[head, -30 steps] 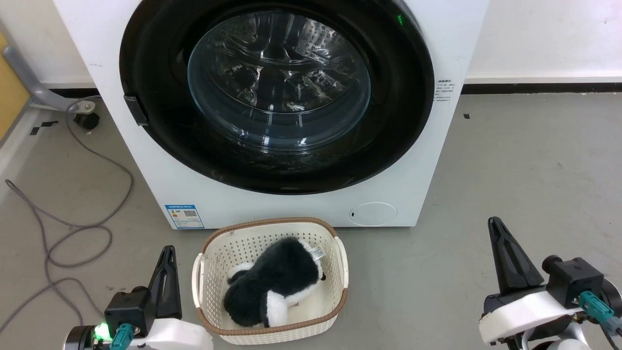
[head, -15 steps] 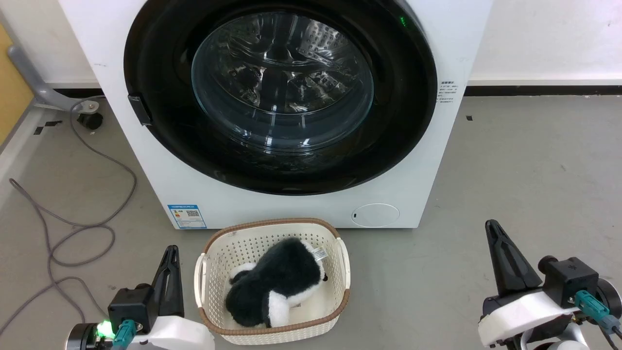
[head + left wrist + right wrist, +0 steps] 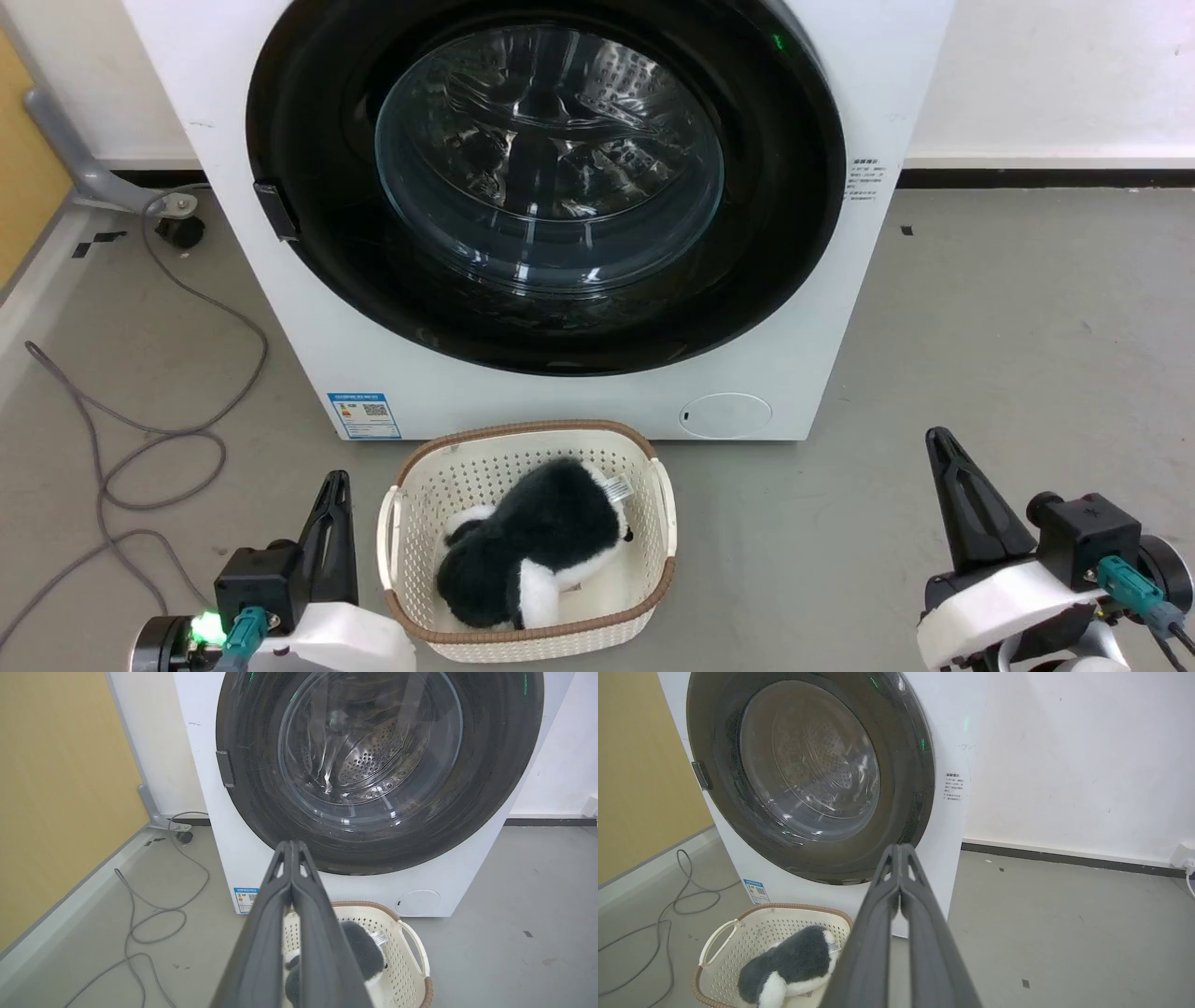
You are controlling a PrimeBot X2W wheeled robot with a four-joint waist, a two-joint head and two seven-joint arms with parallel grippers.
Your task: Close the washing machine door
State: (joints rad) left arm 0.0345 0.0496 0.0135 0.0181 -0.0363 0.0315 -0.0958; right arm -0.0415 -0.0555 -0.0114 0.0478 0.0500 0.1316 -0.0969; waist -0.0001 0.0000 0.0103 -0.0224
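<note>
The washing machine (image 3: 523, 401) is a white box straight ahead on the floor. Its door (image 3: 549, 159), round with a black rim and a bulging glass window, lies flat against the machine's front, and the steel drum shows through the glass. A small dark latch piece (image 3: 277, 210) sits on the rim's left edge. My left gripper (image 3: 336, 481) is shut and holds nothing, low at the lower left, well short of the machine. My right gripper (image 3: 936, 439) is shut and holds nothing at the lower right. In the wrist views the left gripper (image 3: 291, 844) and right gripper (image 3: 899, 848) point toward the door (image 3: 373, 756).
A cream perforated basket (image 3: 653, 579) holding a black-and-white plush toy (image 3: 532, 551) stands on the floor just before the machine, between my arms. A grey cable (image 3: 168, 439) loops on the floor at left. A yellow panel (image 3: 56, 788) bounds the left side.
The whole head picture has shifted slightly right and down, so the camera has moved. The door lies the same against the machine, and both grippers stay shut and low.
</note>
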